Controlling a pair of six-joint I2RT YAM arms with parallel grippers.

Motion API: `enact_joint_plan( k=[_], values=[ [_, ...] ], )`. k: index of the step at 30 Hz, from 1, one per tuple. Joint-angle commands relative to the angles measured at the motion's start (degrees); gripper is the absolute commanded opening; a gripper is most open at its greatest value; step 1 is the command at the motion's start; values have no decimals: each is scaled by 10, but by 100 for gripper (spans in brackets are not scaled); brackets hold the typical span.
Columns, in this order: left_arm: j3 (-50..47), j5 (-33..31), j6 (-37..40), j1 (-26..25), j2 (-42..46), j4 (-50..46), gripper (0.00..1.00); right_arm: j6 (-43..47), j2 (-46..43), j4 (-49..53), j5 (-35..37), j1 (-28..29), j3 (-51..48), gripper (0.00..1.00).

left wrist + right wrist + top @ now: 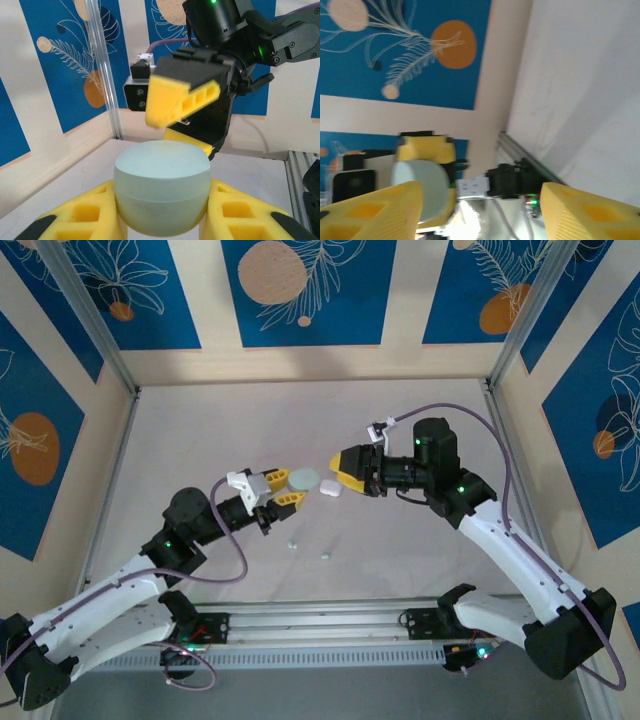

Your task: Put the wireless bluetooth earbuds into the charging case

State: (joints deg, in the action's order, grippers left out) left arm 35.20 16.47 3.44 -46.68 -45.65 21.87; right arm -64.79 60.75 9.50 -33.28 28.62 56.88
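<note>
We look down on a pale grey table (pixel 200 430) boxed in by cream walls. At the near edge, both arms rise from a metal rail (pixel 320 623). A little farther in, two tiny pale earbuds (pixel 325 556) lie loose on the bare surface, apart from each other and from both grippers. Beyond them, the left gripper (pixel 293 490) is clenched on the charging case (pixel 303 479), a round pale blue-green puck that sits lid-up between its yellow fingers (pixel 85 215). Facing it from the right, the right gripper (pixel 340 473) has its jaws spread wide with nothing between them. A white rounded piece (pixel 329 490) lies on the table, well below its tips. Farthest back hang blue panels (pixel 300 290) with orange discs and white leaves.
</note>
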Motion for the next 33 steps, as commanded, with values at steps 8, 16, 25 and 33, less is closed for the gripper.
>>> enact_joint_plan(
  k=[8,16,25,33],
  values=[
    [26,13,-1,-4,-9,57,27,-93,18,-109,-73,35,-12,68],
    [26,15,-13,-4,-17,69,27,-102,58,-156,-100,60,8,62],
    [26,17,-18,-4,-27,76,28,-121,76,-193,-116,69,17,40],
    [26,10,-34,-3,-36,80,38,-136,66,-223,-103,69,7,23]
  ],
)
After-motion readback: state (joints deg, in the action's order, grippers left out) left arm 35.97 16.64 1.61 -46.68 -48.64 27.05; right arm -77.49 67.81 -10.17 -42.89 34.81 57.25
